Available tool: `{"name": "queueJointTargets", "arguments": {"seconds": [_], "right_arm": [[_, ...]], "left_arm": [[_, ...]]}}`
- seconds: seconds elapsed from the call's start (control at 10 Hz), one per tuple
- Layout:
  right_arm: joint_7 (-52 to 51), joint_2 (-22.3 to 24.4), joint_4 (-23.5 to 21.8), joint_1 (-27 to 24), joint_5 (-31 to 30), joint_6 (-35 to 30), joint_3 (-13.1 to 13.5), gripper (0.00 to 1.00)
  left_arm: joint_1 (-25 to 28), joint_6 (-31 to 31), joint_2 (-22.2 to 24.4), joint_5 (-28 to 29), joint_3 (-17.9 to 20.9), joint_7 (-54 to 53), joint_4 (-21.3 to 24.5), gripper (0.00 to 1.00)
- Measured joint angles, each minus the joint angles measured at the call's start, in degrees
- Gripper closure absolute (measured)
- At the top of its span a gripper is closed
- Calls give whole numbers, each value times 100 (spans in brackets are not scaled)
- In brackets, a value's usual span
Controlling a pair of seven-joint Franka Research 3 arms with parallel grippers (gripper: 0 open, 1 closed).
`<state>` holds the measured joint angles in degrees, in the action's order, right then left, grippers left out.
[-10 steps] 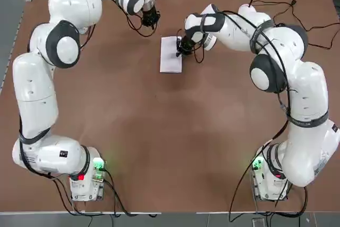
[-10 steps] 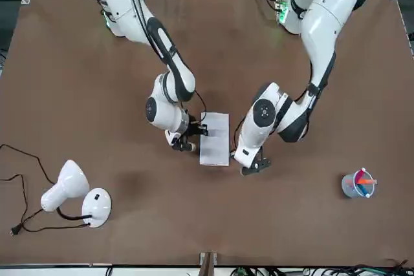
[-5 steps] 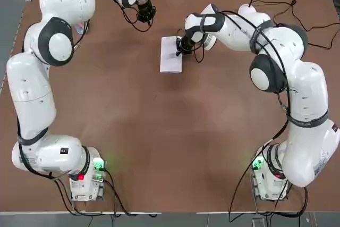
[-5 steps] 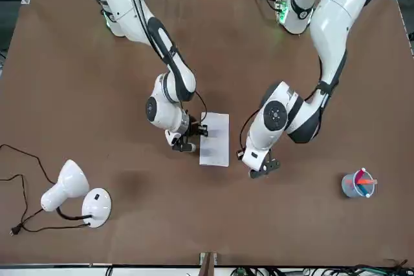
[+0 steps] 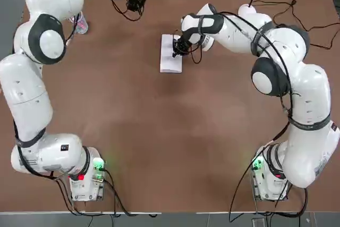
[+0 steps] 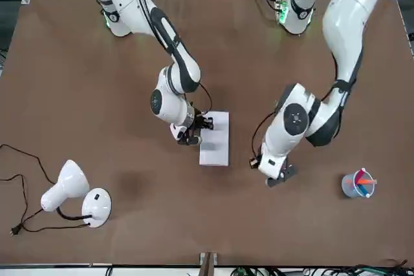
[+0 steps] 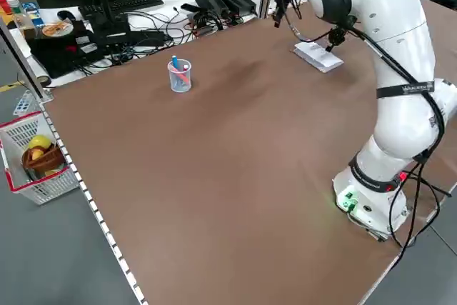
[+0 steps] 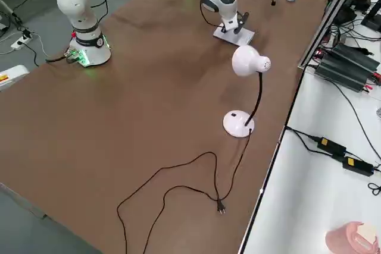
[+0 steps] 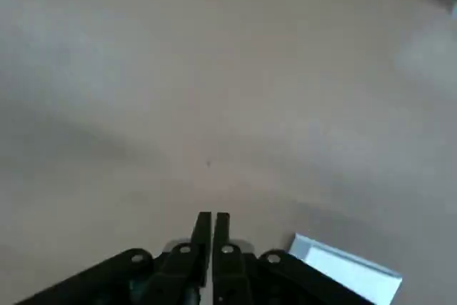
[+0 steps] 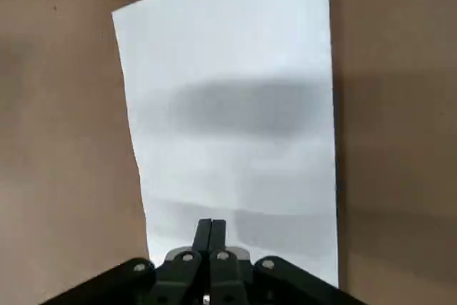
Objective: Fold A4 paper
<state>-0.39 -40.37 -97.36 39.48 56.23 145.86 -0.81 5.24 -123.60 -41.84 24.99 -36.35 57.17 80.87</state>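
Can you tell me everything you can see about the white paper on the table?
The A4 paper is a plain white sheet with no marks, already folded into a narrow rectangle. It lies flat on the brown table, toward the far side from the arms' bases. The right gripper is over one long edge with its fingers shut, seemingly pressing down on the paper. The left gripper is off to the side, not touching the paper.

A white desk lamp (image 6: 74,192) stands on the brown table (image 5: 159,131) at its far right, cord (image 8: 178,185) trailing. A clear cup of pens (image 6: 357,184) sits far left. A basket of fruit (image 7: 39,158) sits off-table, left.
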Motion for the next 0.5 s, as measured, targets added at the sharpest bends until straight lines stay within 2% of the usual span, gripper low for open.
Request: {"name": "queueJointTargets", "arguments": {"seconds": [0.2,0.5], "right_arm": [[-228,289,-466,-7,-1,3,39,98],[-368,404,-734,-2,-1,45,43,98]], "left_arm": [[252,3,141,0,-10,-5,-87,56],[302,8,147,0,-6,-1,-119,15]]}}
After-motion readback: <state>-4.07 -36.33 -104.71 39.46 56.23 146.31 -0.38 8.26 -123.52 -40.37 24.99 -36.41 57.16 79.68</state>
